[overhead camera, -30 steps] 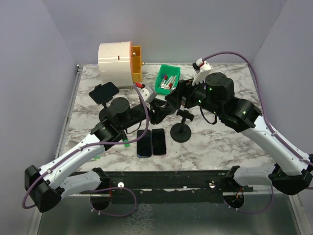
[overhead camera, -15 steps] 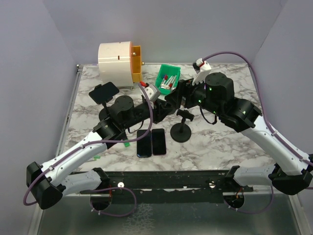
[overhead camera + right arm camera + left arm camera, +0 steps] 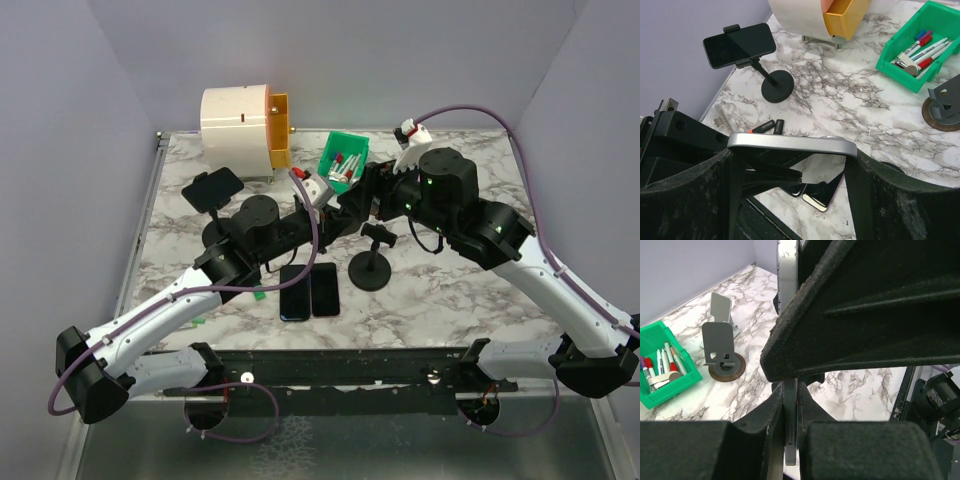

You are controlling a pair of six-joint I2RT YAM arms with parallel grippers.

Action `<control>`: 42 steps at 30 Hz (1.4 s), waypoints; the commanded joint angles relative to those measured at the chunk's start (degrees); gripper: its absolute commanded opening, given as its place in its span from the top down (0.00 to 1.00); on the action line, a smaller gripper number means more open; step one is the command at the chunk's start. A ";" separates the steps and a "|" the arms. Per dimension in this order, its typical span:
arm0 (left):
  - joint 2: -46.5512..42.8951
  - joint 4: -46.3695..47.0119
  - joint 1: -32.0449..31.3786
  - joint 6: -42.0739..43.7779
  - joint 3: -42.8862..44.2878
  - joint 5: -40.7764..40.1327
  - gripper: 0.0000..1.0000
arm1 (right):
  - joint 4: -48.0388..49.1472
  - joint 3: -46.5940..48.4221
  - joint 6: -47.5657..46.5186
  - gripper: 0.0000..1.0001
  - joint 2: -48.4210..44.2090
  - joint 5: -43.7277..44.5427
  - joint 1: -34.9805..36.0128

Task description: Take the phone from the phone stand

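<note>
— Where was the phone (image 3: 790, 145)?
— Held up near the phone stand (image 3: 370, 268), not in it. My right gripper (image 3: 792, 159) clasped its width; my left gripper (image 3: 791, 426) pinched its thin edge.

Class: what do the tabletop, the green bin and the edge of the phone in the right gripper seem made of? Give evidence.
Tabletop: marble or marble-look laminate; white with grey veins, smooth. Green bin: probably moulded plastic; uniform colour, slight sheen. Phone edge: probably metal; silvery satin band, rounded corners.
</note>
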 commanded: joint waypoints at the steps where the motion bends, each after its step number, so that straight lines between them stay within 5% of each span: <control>1: 0.54 -1.18 -0.26 0.20 1.84 -1.07 0.94 | 1.85 0.57 0.79 1.00 -0.18 0.53 -0.02; 5: 0.18 0.25 -0.29 -0.53 1.13 -0.89 1.00 | 1.96 0.16 0.79 0.97 -0.04 -0.13 0.04; 13: -0.55 1.81 -0.31 -1.45 0.14 -3.61 1.00 | 2.50 -0.31 0.53 0.38 -0.58 -3.20 0.00; 16: -0.90 2.39 -0.29 -1.84 -0.20 -4.38 1.00 | 2.03 -0.16 0.61 0.28 -0.58 -4.00 -0.02; 32: -3.04 4.71 -0.29 -2.69 -2.08 -8.12 1.00 | 0.90 -0.73 0.71 0.01 -2.33 -7.77 -0.06; 42: -6.58 4.58 -0.29 -3.84 -5.00 -13.29 1.00 | 2.28 -3.73 -2.56 0.00 -7.82 -5.54 0.03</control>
